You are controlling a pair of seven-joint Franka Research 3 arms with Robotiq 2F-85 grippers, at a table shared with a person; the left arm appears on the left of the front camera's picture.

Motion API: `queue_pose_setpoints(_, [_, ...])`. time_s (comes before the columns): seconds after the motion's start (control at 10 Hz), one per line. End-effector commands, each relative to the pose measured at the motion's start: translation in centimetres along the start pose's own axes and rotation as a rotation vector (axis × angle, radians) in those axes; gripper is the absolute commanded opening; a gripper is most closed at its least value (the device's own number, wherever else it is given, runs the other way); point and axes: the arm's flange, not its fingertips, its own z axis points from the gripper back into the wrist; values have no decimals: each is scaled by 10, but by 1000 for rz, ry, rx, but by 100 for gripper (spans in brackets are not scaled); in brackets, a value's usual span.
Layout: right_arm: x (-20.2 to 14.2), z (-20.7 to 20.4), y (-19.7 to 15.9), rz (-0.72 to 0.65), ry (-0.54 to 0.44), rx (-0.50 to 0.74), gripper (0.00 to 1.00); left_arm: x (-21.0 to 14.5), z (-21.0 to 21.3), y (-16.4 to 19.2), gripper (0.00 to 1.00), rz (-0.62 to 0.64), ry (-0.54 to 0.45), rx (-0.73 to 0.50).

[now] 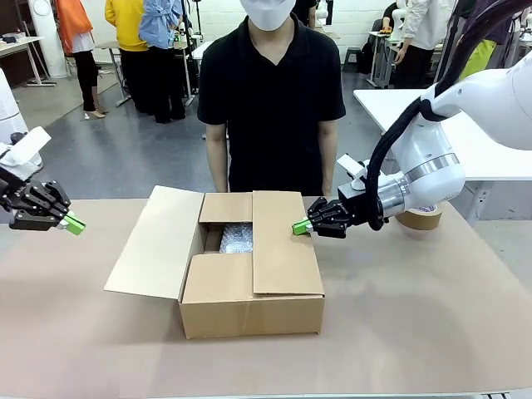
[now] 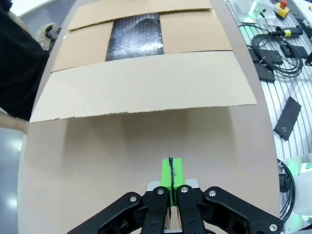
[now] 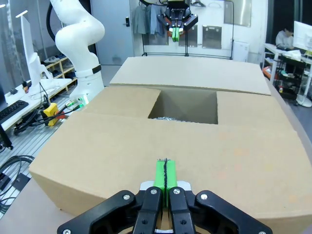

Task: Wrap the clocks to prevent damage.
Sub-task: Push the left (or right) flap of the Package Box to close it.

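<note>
Left pincer [image 1: 75, 223]: pressed together, empty, over the brown surface [image 1: 399, 324], apart from the brown cardboard box [image 1: 249, 303].
Right pincer [image 1: 299, 226]: pressed together, empty, at the folded-in flap's edge.
Box: mid-surface, left flap spread outward.
Clear bubble-wrap bundle [image 1: 235, 238]: inside the box, showing through the gap between the flaps.
Brown tape roll [image 1: 420, 219]: behind the right arm.

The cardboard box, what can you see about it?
The brown cardboard box sits on the table before the person. Its right flap is folded over the top, the near and far flaps are folded in, the left flap sticks out sideways. Inside, bubble wrap shows through the gap. The shut right gripper is at the right flap's edge.
</note>
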Motion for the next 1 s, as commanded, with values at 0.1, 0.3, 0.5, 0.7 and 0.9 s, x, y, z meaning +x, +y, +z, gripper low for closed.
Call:
queue_pose_setpoints(0.1, [-2, -2, 0, -1, 6, 1, 1, -4, 6, 0, 0, -2, -2, 22])
queue_pose_setpoints(0.3, [-2, -2, 0, -1, 6, 1, 1, -4, 6, 0, 0, -2, -2, 22])
queue_pose_setpoints(0.5, [-2, -2, 0, -1, 6, 1, 1, -4, 6, 0, 0, -2, -2, 22])
queue_pose_setpoints(0.7, [-2, -2, 0, -1, 6, 1, 1, -18, -2, 1, 0, 1, -109, 65])
queue_pose_setpoints(0.9, [-2, -2, 0, -1, 6, 1, 1, -37, -19, -13, 0, -82, -162, 129])
